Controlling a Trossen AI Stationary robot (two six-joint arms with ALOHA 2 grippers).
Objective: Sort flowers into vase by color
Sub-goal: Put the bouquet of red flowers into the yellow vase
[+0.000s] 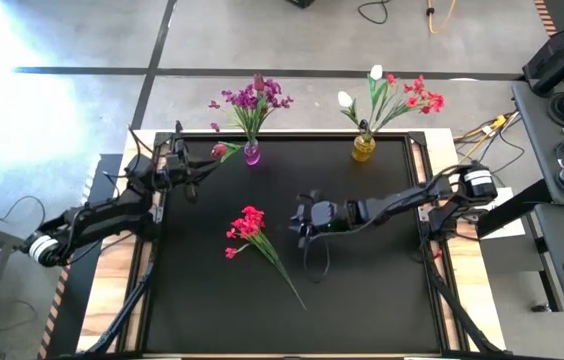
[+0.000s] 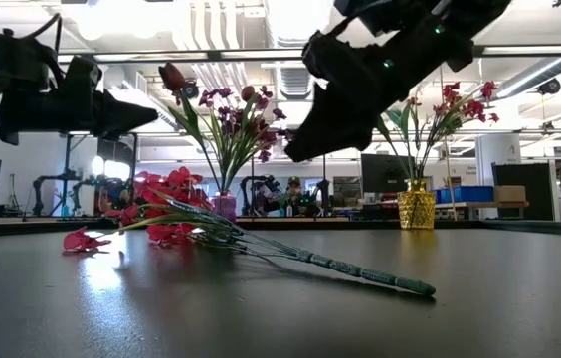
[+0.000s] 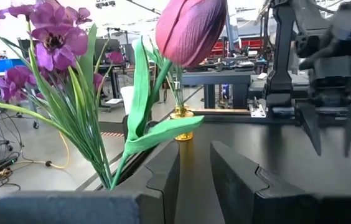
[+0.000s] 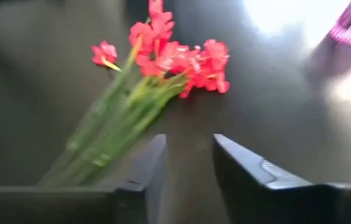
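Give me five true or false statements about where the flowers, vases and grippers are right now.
1. A red bunch lies flat on the table. True.
2. The purple vase is empty. False: it holds purple flowers.
3. The right gripper grips the red bunch. False: it hovers beside it, jaws open, holding nothing.
4. The yellow vase holds red flowers and white buds. True.
5. The left gripper is open and empty near the purple vase. True.
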